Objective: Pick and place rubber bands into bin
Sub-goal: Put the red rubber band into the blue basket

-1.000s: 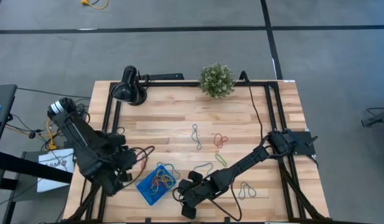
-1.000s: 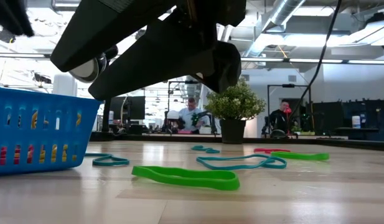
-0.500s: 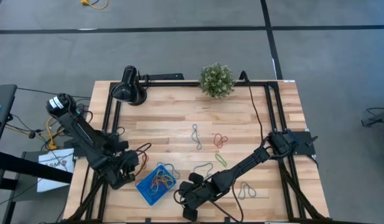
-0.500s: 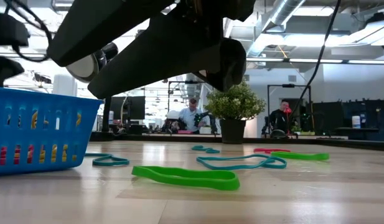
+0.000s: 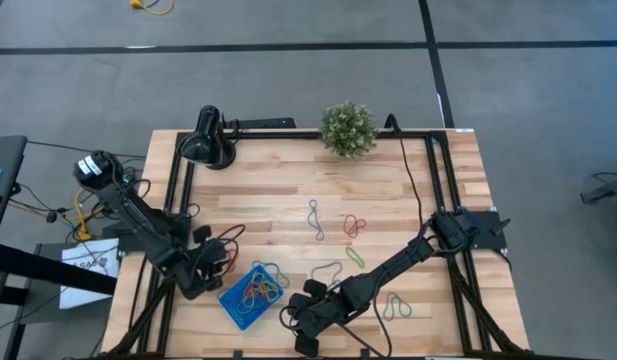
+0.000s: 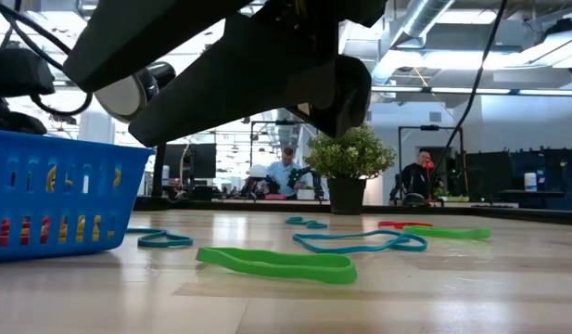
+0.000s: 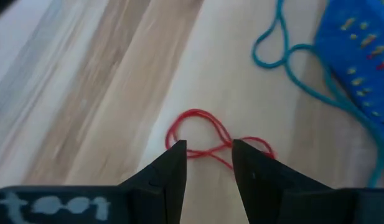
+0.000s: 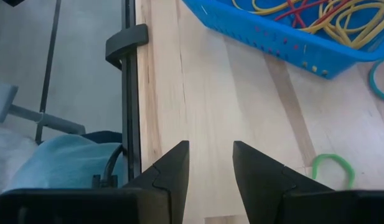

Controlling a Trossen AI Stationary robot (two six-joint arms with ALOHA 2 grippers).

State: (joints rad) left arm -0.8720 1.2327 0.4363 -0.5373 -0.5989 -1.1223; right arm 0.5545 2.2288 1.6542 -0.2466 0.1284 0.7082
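The blue bin (image 5: 250,296) stands near the table's front left with several yellow, red and orange rubber bands (image 8: 316,12) in it. My left gripper (image 7: 208,146) is open, low over the table just left of the bin. Its fingers straddle a red rubber band (image 7: 201,121) that lies flat on the wood. My right gripper (image 8: 210,146) is open over bare wood at the front edge, right of the bin (image 8: 272,34). More bands lie loose on the table: teal (image 6: 360,243), green (image 6: 276,264) and red (image 5: 355,225). My left gripper's open fingers come slanting down over the red band, one on each side of the place where the loop crosses itself (image 7: 224,149). Whether the fingertips (image 7: 176,152) touch the band or the table, I cannot tell. The band lies slack on the wood.
A black lamp (image 5: 208,140) and a small potted plant (image 5: 348,128) stand at the far edge. A black frame (image 8: 126,93) runs along the table's edge. A teal band (image 7: 276,50) lies beside the bin (image 7: 360,50). A grey band (image 5: 396,306) lies at the front right.
My left gripper has come down toward the table beside the bin's left side, rolling and tipping as it sank, most of the way in the first half second. Its fingers stay open. The right arm has kept still.
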